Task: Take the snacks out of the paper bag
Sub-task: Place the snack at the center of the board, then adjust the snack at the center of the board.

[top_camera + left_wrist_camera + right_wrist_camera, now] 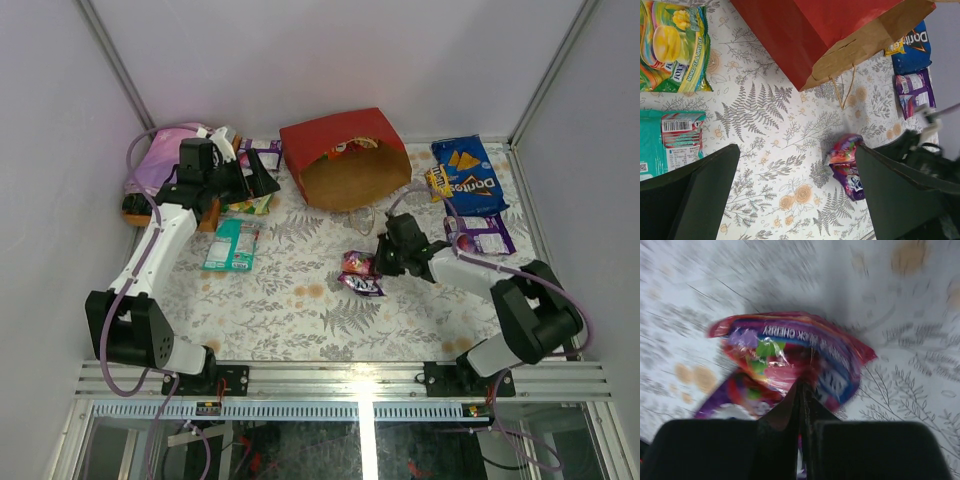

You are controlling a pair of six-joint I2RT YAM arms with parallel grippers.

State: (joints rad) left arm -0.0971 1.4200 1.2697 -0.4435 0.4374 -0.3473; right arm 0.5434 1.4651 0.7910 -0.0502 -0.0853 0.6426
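Glossy purple-red candy packet (pixel 790 352) pinched by the clamped right gripper (pixel 801 390) mid-table, left gripper (pixel 792 157) spread wide, empty, red paper carrier bag (pixel 345 150) on its side, mouth toward the table's near edge.

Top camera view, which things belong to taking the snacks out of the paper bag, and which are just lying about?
Job: red paper bag; Doritos bag; purple-white pack; teal pouch; mango-tea candy bag; cherry candy packet, pinched in the right gripper.
Lying about: pink-purple folded cloth.
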